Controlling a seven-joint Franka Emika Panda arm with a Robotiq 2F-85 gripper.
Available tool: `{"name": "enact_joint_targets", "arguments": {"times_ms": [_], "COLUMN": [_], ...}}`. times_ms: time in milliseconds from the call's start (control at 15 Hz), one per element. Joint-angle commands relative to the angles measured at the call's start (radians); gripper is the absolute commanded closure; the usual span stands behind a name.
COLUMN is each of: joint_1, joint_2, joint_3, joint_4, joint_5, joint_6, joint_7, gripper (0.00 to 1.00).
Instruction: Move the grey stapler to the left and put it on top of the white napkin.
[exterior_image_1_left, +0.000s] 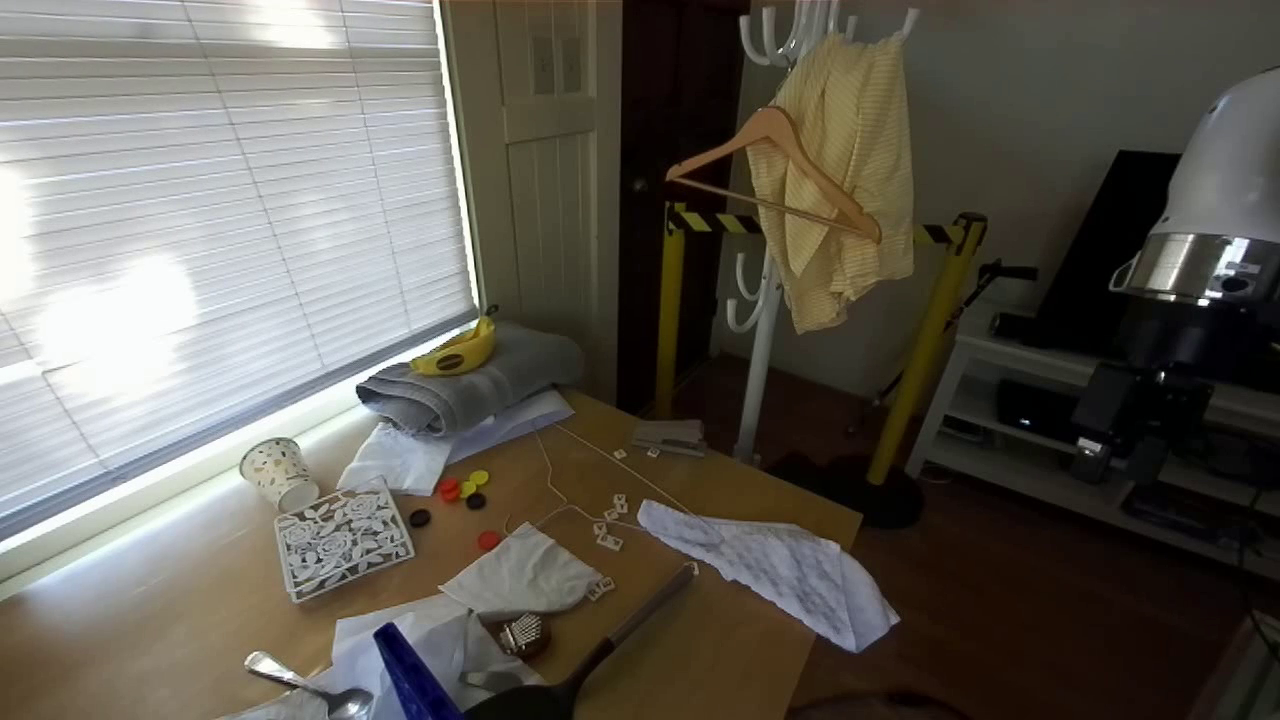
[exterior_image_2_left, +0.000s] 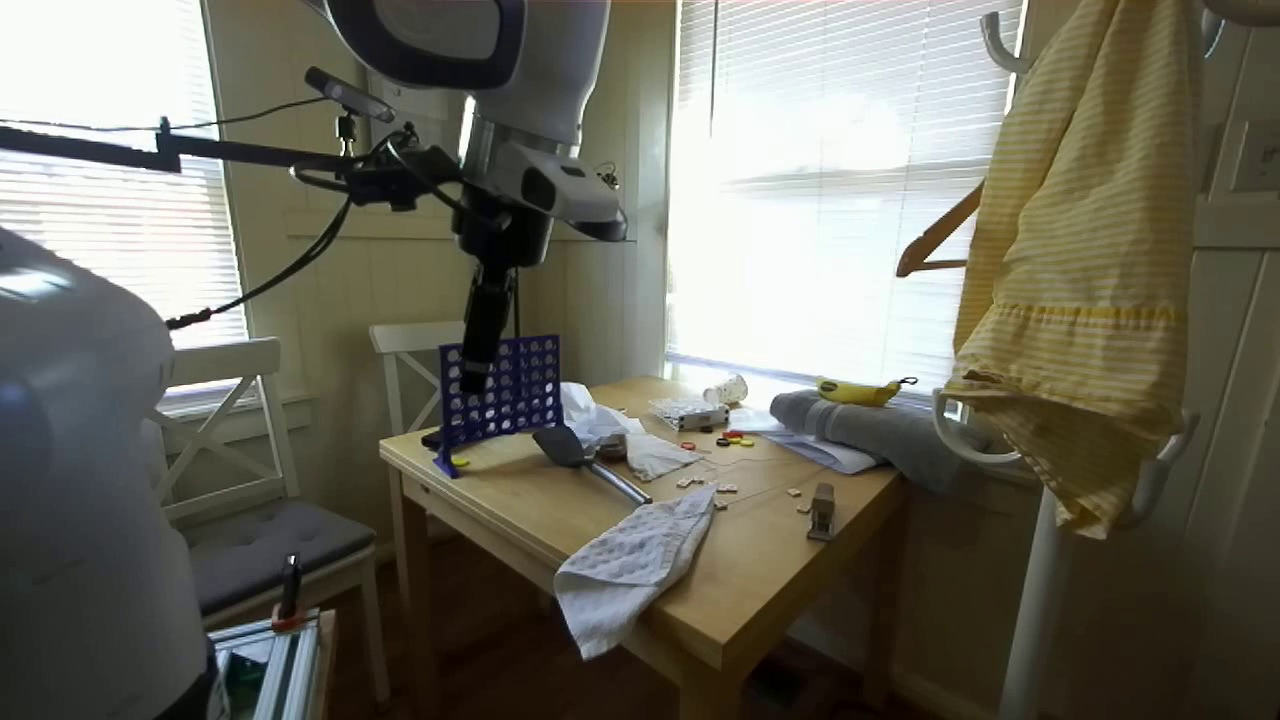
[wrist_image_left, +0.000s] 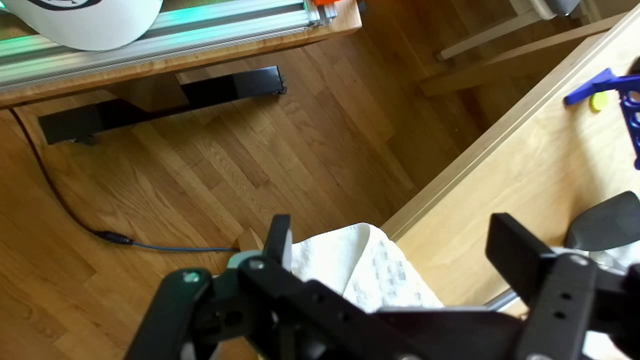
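Observation:
The grey stapler (exterior_image_1_left: 668, 437) lies near the table's far edge; it also shows near a table corner in an exterior view (exterior_image_2_left: 821, 512). A small, roughly square white napkin (exterior_image_1_left: 525, 572) lies creased mid-table among letter tiles; it also shows in an exterior view (exterior_image_2_left: 660, 456). Other white pieces lie near it. My gripper (exterior_image_1_left: 1135, 450) hangs in the air off the table, well away from both. In the wrist view its fingers (wrist_image_left: 391, 220) are wide apart with nothing between them. The stapler is out of the wrist view.
A long white cloth strip (exterior_image_1_left: 775, 560) hangs over the table edge; a spatula (exterior_image_1_left: 645, 610) lies beside it. A blue game rack (exterior_image_2_left: 505, 390) stands upright behind my gripper. A cup (exterior_image_1_left: 280, 475), white trivet (exterior_image_1_left: 345, 540) and rolled grey towel (exterior_image_1_left: 480, 380) lie by the window.

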Motion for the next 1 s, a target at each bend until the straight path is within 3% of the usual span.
{"name": "enact_joint_targets", "arguments": {"times_ms": [0, 533, 933], "joint_1": [-0.027, -0.032, -0.072], "joint_2": [0.000, -0.004, 0.088], "joint_3": [0.022, 0.023, 0.020], "joint_4": [0.003, 0.006, 0.117], "joint_5": [0.014, 0.003, -0.248], "joint_6": [-0.009, 0.012, 0.040], "joint_7": [-0.015, -0.035, -0.221], "gripper": [0.00, 0.00, 0.00]}}
